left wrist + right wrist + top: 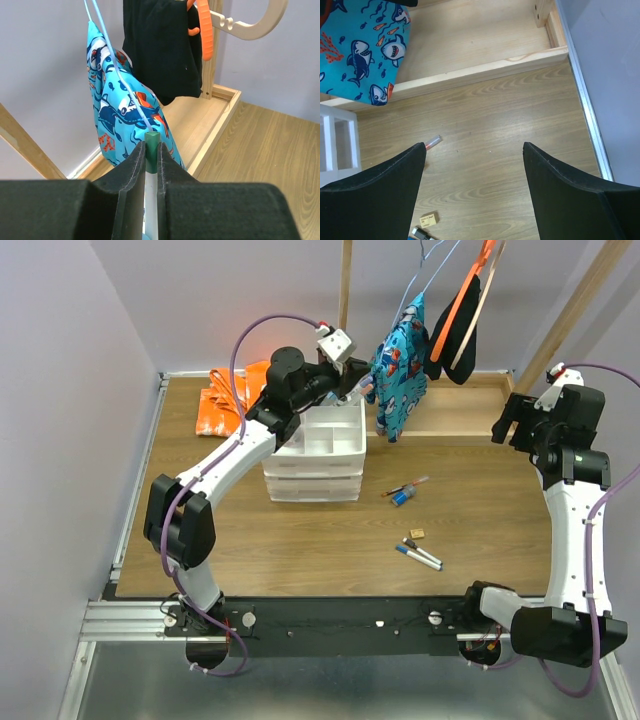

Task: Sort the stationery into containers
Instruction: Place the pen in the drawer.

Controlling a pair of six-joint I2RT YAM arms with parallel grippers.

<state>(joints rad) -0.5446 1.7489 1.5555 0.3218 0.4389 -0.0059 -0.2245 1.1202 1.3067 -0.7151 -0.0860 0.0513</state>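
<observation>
Your left end effector (151,159) is squeezed shut on a thin white marker (152,142) with a green cap. The cap pokes up between the two fingers. In the top view, this marker is held up over the far right corner of the white drawer unit (315,455), above its top tray.

More stationery lies on the worktop (480,540) to the right of the drawers. There is a blue highlighter (403,497) just beside a thin marker with a red cap (417,482). Nearer to you is a small tan block (417,534). Just beside the block, two more markers (421,556) lie side by side.

Your right end effector (475,195) is wide open and holds nothing. It is up above the worktop, well apart from those things.

A blue shark bag (120,115) hangs behind the drawers. An orange cloth (225,400) lies at the far left.
</observation>
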